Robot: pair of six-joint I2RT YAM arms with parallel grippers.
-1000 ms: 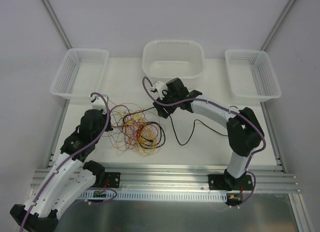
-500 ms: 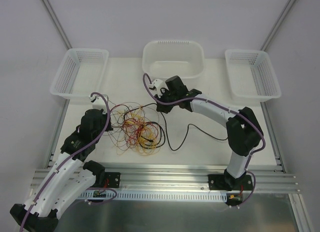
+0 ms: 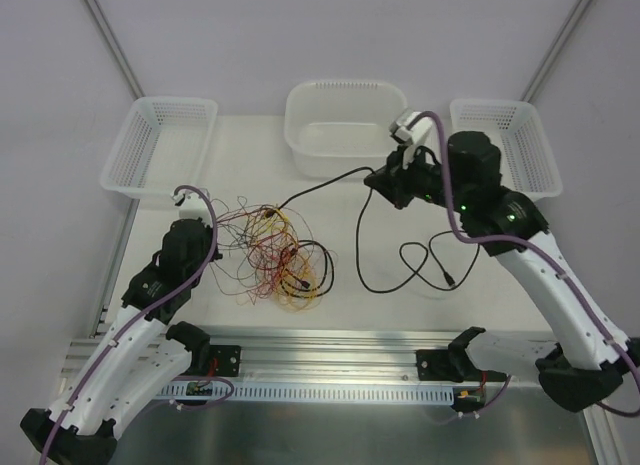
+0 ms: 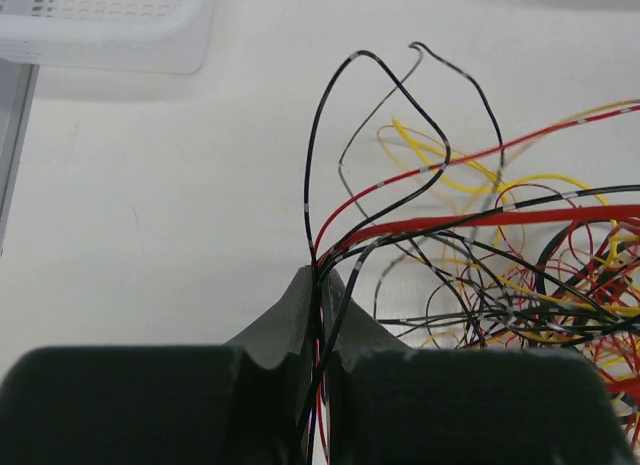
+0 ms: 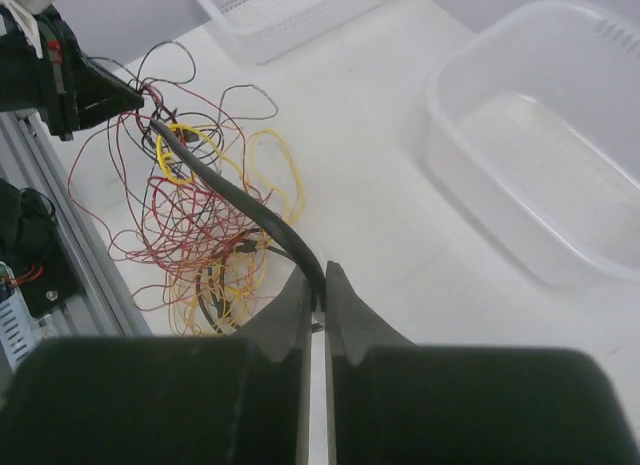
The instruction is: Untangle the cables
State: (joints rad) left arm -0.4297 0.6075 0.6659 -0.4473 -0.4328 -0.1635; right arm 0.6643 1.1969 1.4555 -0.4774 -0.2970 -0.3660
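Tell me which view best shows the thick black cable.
Top external: the thick black cable runs from the red-yellow wire clump through the right gripper to its loose plug end. Right wrist shows only the pinched stretch; left wrist, mainly thin wires.

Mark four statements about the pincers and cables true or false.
1. The right pincer is shut on a black cable. True.
2. The left pincer is open above the tangle. False: it is shut on wires at the tangle's edge.
3. The tangle lies in the tub. False: it lies on the table.
4. The black cable runs from the tangle to the right pincer. True.
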